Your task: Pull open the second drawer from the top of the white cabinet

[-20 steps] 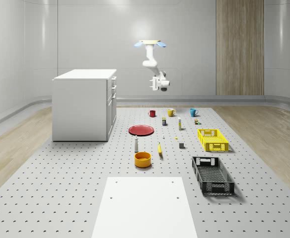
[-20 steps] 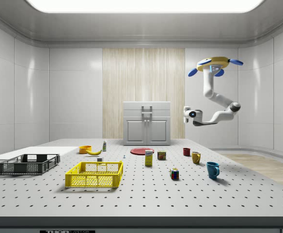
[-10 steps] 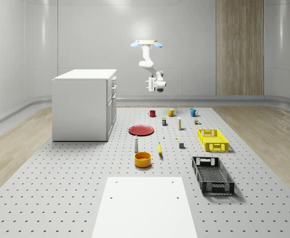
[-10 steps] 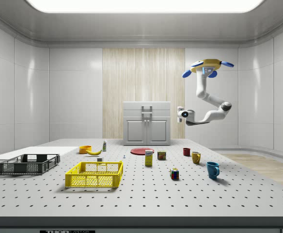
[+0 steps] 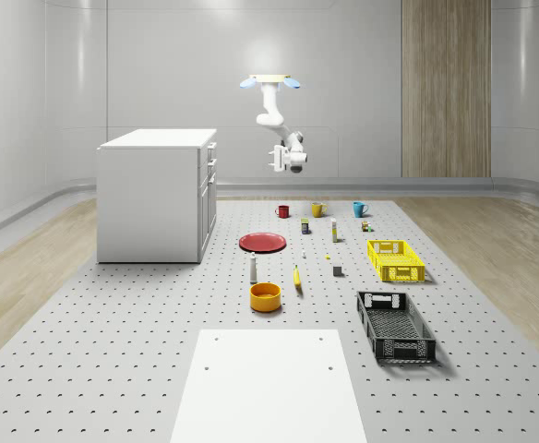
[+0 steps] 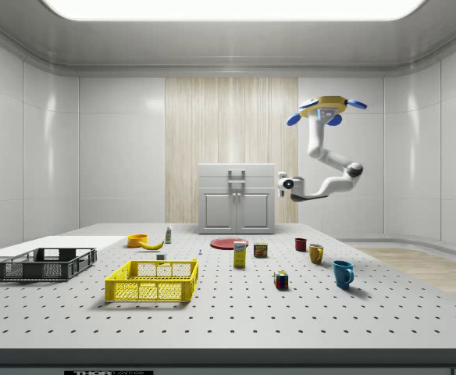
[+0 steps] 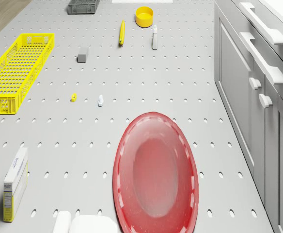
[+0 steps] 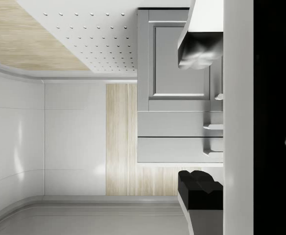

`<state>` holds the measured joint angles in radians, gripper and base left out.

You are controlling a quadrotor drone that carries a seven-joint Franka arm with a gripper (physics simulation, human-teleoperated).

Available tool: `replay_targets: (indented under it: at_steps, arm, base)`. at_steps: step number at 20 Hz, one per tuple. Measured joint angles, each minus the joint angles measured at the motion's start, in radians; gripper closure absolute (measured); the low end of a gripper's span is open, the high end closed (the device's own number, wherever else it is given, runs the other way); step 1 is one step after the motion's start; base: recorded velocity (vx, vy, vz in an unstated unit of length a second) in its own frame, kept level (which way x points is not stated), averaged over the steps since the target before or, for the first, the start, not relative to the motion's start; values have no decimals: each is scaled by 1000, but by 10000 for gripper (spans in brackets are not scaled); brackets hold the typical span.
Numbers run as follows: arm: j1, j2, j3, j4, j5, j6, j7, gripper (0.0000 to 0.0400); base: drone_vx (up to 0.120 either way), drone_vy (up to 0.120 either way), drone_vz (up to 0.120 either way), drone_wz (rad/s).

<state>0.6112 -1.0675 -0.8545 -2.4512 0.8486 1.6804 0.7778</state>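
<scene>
The white cabinet (image 5: 157,196) stands at the whole-scene view's left, its drawers on the face toward the mat's middle. In the side view its second drawer (image 6: 236,186) lies under the top one, shut. The drone (image 5: 269,82) hovers above the mat's far end, off the cabinet's front. The arm reaches toward the cabinet and holds my gripper (image 5: 274,159) at about drawer height, well apart from it. In the wrist view the second drawer (image 8: 175,124) and its handle (image 8: 213,127) lie ahead between my spread fingers (image 8: 200,192), which hold nothing. The second drawer's handle (image 7: 263,60) also shows in the drone view.
A red plate (image 5: 262,242) lies on the mat before the cabinet, below the drone (image 6: 325,105). Mugs (image 5: 317,209), small boxes, a banana (image 5: 297,277), an orange bowl (image 5: 265,296), a yellow basket (image 5: 395,260) and a black basket (image 5: 395,326) sit farther out. A white board (image 5: 269,383) lies nearest.
The drone, arm and gripper have moved toward the cabinet, leftward in both fixed views, and sunk a little. The drawers have stayed shut.
</scene>
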Motion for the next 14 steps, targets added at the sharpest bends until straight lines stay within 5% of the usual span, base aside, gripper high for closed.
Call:
replay_targets:
  at_steps: [14]
  arm:
    - [34, -37, -11, -5, -29, 32, 25, 95]
  base:
    - [120, 0, 17, 0]
